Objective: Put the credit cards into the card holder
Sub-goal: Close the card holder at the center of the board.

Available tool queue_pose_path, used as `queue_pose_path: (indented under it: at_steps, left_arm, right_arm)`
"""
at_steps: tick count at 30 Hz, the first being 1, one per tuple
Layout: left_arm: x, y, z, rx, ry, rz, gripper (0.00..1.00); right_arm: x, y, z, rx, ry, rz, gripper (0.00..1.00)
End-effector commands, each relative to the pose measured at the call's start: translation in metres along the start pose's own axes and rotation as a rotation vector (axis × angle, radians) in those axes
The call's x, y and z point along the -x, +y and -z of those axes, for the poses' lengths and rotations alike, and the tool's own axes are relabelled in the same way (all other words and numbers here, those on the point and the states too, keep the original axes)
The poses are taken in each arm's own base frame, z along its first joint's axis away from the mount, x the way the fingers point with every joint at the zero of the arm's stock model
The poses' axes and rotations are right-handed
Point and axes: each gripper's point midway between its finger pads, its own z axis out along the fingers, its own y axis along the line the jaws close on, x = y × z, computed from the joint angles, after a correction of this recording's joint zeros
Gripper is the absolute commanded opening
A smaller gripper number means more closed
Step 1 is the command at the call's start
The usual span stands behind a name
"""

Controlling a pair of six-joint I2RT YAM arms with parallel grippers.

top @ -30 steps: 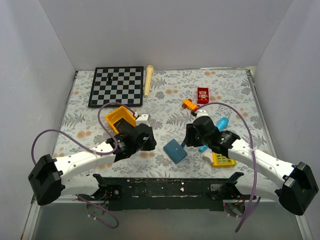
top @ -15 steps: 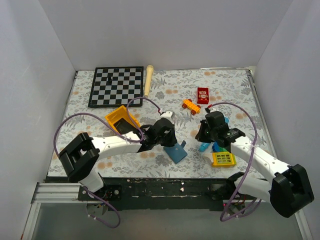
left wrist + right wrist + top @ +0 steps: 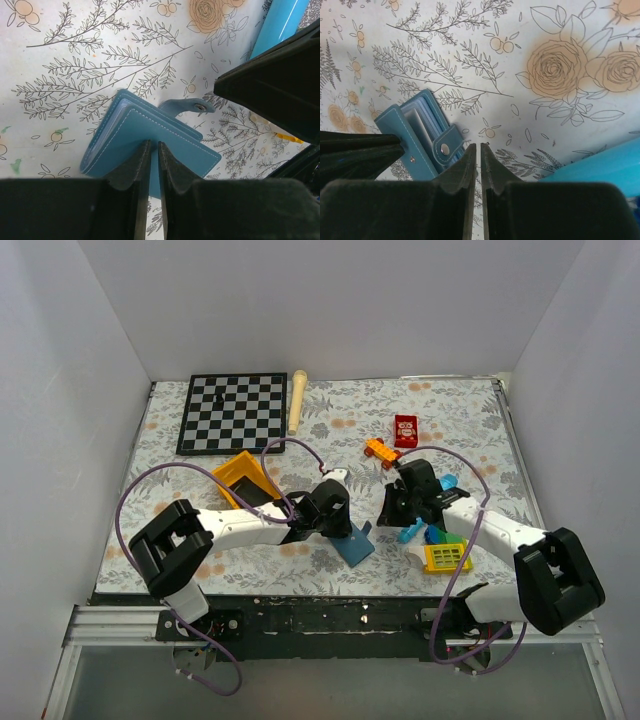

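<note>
A: Overhead first. Where's the card holder point(image 3: 352, 543)?

B: On the flowered counter point(image 3: 460, 420), toward the near edge, between the two arms, one flap tipped up. The left gripper point(image 3: 340, 525) is at it. The right gripper point(image 3: 388, 510) is just beside it, on its right. A blue tube point(image 3: 410, 533) lies under the right arm. No credit cards to be found (two black ones expected, none visible in any view).

A: Left wrist?

B: Jaws clenched to a slit on the near edge of the holder's cover, with blue leather showing in the gap. The holder is part-open like a book, its leaves showing at the left. The snap tab point(image 3: 187, 106) sticks out loose on the far side.

A: Right wrist?

B: Jaws nearly together with nothing between them, only cloth below. They hang above the counter just right of the tab.

A: How will it handle?

B: My guess: light, soft, floppy at the fold. Pinched by one cover it will swing and want to close. The stitched edge away from the spine looks the firmest hold, and the tab looks too limp to pull by. The cards would be thin, stiff and slick, so hard to lift flat off cloth. Better to take them by a short edge and slide them into a pocket.
</note>
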Motion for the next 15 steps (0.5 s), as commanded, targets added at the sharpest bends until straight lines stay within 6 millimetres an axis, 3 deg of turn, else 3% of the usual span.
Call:
queue_pose_path:
  at_steps: [1, 15]
  left_arm:
    - [-0.002, 0.002, 0.003, 0.006, 0.002, 0.000, 0.11]
    - [-0.017, 0.015, -0.002, 0.035, 0.029, 0.012, 0.10]
  right_arm:
    - [0.024, 0.023, 0.000, 0.093, -0.051, 0.045, 0.16]
    - [0.026, 0.034, -0.009, 0.155, -0.031, 0.066, 0.17]
